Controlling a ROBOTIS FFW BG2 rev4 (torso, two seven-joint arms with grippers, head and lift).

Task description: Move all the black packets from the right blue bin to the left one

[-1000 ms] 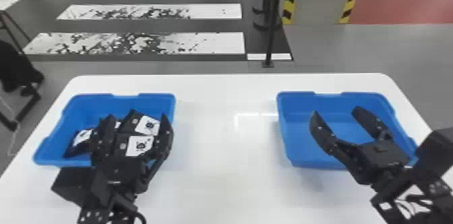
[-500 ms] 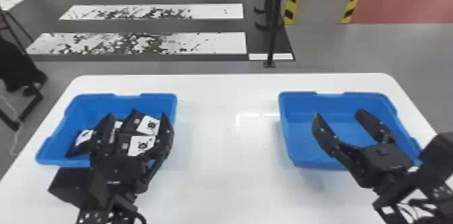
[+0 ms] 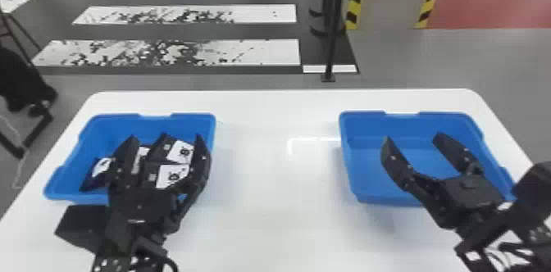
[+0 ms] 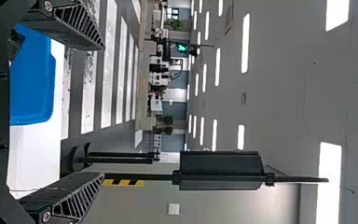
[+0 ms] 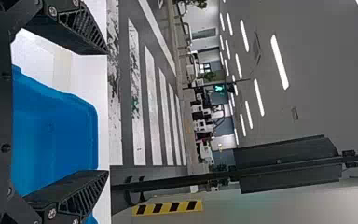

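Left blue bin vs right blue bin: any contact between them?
Apart. The head view shows it plainly: a wide bare stretch of white table lies between the left bin and the right bin.

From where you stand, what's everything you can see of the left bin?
The left bin is blue, plastic-looking, open-topped, with rounded corners and a dip in its back rim. It sits flat on the white table. Black packets with white labels lie inside. The left claw hides part of it; touching, I can't tell.
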